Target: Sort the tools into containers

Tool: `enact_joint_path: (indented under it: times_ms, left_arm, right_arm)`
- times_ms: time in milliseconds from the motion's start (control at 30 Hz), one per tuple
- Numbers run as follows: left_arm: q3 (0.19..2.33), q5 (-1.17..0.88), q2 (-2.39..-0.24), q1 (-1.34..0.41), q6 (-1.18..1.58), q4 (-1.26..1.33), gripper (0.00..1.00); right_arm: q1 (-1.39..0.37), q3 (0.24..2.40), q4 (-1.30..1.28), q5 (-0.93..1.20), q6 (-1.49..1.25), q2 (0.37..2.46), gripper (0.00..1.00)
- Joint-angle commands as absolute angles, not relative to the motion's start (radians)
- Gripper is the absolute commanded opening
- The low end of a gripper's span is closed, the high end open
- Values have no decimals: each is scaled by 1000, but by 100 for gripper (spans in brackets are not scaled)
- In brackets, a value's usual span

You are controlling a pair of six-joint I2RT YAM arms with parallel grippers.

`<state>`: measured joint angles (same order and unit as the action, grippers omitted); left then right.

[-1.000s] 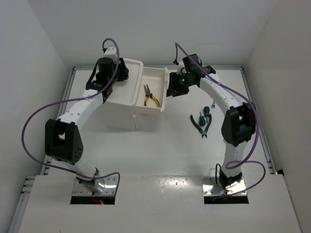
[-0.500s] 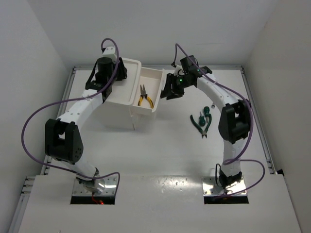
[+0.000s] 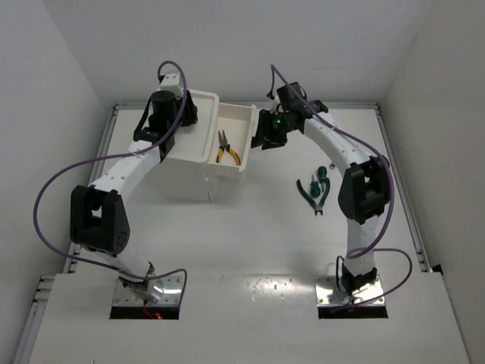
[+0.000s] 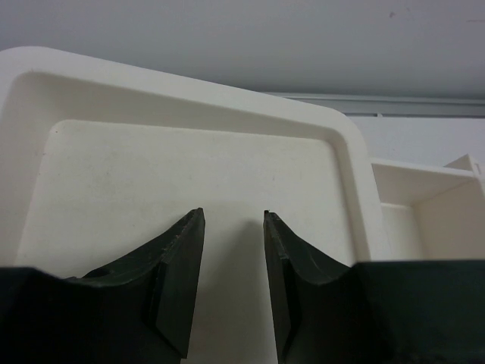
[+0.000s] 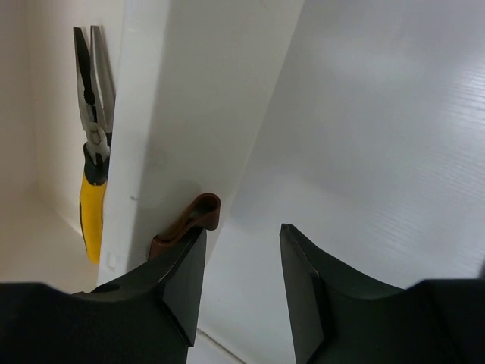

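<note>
The white plastic box (image 3: 182, 178) stands at the back left, and its drawer (image 3: 226, 176) is pulled out to the right. Yellow-handled pliers (image 3: 227, 148) lie in the drawer and also show in the right wrist view (image 5: 92, 182). My right gripper (image 3: 261, 139) is open at the drawer's front wall, its left finger against the dark brown knob (image 5: 189, 224). My left gripper (image 3: 191, 114) is open and empty over the box's recessed tray top (image 4: 189, 167). Dark green-handled pliers (image 3: 312, 193) and a green-handled screwdriver (image 3: 321, 174) lie on the table to the right. No wrenches are in view.
White walls close in the table at the back and on both sides. A metal rail (image 3: 394, 152) runs along the table's right edge. Bare white table lies in front of the box and around the loose tools.
The drawer with the yellow pliers has slid left, further into the box, with my right gripper following its front. The left arm has barely moved.
</note>
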<state>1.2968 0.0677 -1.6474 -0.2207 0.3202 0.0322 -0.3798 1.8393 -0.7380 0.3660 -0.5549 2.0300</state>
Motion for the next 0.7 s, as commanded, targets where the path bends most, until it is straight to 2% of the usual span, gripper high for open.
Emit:
enact_joint_path:
  times_ms: [0, 133, 267, 467, 667]
  left_arm:
    - [1166, 40, -1764, -215, 333, -468, 45]
    - [1166, 40, -1764, -224, 333, -459, 45]
    - [1166, 31, -1764, -224, 333, -459, 45]
    - [1166, 31, -1764, -233, 333, -459, 45]
    - [1166, 20, -1764, -233, 333, -459, 45]
  right_arm:
    - [-388, 1911, -511, 232, -604, 2037, 45]
    - [-388, 1911, -489, 150, -604, 2028, 47]
    - [-379, 1885, -456, 161, -624, 2017, 49]
    - [-402, 1859, -379, 398, -644, 2006, 49]
    - [-449, 1873, -321, 491, -658, 2006, 49]
